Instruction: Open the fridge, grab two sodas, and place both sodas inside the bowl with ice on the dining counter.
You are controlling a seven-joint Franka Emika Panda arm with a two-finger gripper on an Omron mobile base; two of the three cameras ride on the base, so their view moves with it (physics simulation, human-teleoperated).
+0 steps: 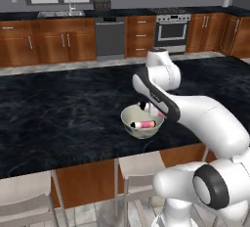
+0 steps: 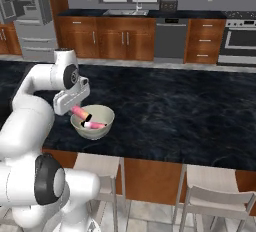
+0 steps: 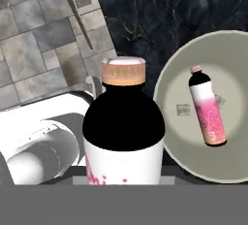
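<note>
My gripper point(image 1: 151, 109) point(image 2: 75, 109) is shut on a soda point(image 1: 145, 107) point(image 2: 80, 112) point(image 3: 123, 132), a black-shouldered bottle with a white and pink body. It hangs tilted just over the near rim of the cream-white bowl point(image 1: 128, 116) point(image 2: 106, 114) point(image 3: 167, 88) on the dining counter point(image 1: 58, 118) point(image 2: 175, 111). A second soda point(image 1: 144, 124) point(image 2: 95, 125) point(image 3: 207, 107) lies on its side inside the bowl beside pale ice cubes point(image 3: 183, 110). The grey fridge point(image 2: 30, 21) stands at the back left.
Pale stools point(image 1: 141, 165) point(image 2: 100, 166) stand tucked under the counter's near edge, with another point(image 2: 220, 186) to the right. Wall cabinets, a dishwasher point(image 1: 110, 35), an oven point(image 1: 172, 30) and a sink point(image 2: 125, 11) line the far wall.
</note>
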